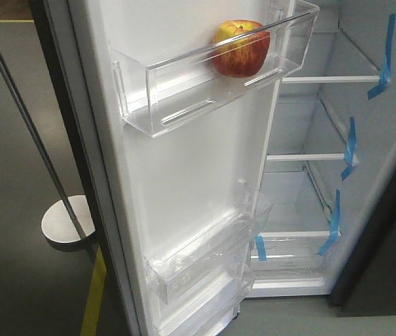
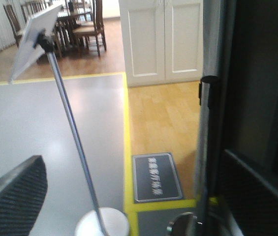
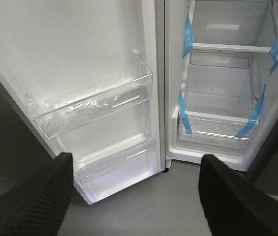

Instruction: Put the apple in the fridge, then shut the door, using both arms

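The apple (image 1: 240, 47), red with yellow patches, sits in the top clear bin (image 1: 183, 105) on the white inner face of the open door (image 1: 183, 182). To its right the fridge (image 1: 303, 189) stands open, with white shelves and blue tape strips. My right gripper (image 3: 136, 196) is open with nothing between its fingers, low in front of the door's (image 3: 79, 49) lower bins and the fridge (image 3: 217, 88) interior. My left gripper (image 2: 129, 204) is open and holds nothing. It faces the floor, with a dark grey panel (image 2: 262, 98) along its right side. Neither gripper shows in the front view.
A sign stand with a thin pole and round base (image 1: 68, 224) is left of the door; its board (image 2: 33, 37) shows in the left wrist view. Yellow floor tape (image 1: 94, 294), a dark floor mat (image 2: 157, 177), a white cabinet (image 2: 163, 39) and dining chairs lie beyond.
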Motion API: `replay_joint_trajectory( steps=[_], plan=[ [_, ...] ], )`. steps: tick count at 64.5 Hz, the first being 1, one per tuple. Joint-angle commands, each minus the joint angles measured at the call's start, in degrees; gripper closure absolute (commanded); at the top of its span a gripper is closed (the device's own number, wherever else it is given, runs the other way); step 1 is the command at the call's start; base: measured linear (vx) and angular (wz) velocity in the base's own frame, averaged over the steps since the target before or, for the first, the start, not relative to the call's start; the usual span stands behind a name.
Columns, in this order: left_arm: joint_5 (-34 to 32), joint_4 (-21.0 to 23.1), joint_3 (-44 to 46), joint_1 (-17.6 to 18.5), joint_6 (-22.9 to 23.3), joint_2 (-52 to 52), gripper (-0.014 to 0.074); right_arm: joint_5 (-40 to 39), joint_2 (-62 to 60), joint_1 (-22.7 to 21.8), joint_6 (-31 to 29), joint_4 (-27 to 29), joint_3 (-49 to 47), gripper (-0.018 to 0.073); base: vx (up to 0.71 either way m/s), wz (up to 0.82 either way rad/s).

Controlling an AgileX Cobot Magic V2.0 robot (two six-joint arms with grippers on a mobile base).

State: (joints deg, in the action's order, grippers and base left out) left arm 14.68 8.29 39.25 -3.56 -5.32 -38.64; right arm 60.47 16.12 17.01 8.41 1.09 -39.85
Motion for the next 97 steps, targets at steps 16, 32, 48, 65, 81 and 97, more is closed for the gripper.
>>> replay_joint_trajectory(
  steps=[16, 32, 48, 65, 81, 97],
  plan=[
    [-4.75, 6.15, 19.77, 0.31, -0.23, -16.65, -0.0019, -3.56, 0.77, -0.32, -0.62, -0.47, -1.22, 0.0051, 0.00, 0.00],
    [1.93, 11.08, 38.10, 0.31, 1.55, -36.02, 0.0006, -3.56, 0.77, -0.32, -0.62, -0.47, -1.22, 0.0051, 0.00, 0.00],
    [6.06, 12.81, 50.10, 3.03, -1.82, -49.67, 0.0006, -3.50, 0.77, -0.32, -0.62, -0.47, -1.22, 0.0051, 0.00, 0.00],
    [6.50, 15.29, 57.29, 9.10, -7.48, -56.51, 0.0006, -3.50, 0.77, -0.32, -0.62, -0.47, -1.22, 0.0051, 0.00, 0.00],
    [9.46, 16.52, 57.97, 14.83, -11.10, -56.91, 0.0006, -3.57, 0.77, -0.32, -0.62, -0.47, -1.22, 0.0051, 0.00, 0.00],
    [11.47, 22.73, 57.97, 23.51, -16.42, -56.91, 0.0006, -3.63, 0.77, -0.32, -0.62, -0.47, -1.22, 0.0051, 0.00, 0.00]
  ],
)
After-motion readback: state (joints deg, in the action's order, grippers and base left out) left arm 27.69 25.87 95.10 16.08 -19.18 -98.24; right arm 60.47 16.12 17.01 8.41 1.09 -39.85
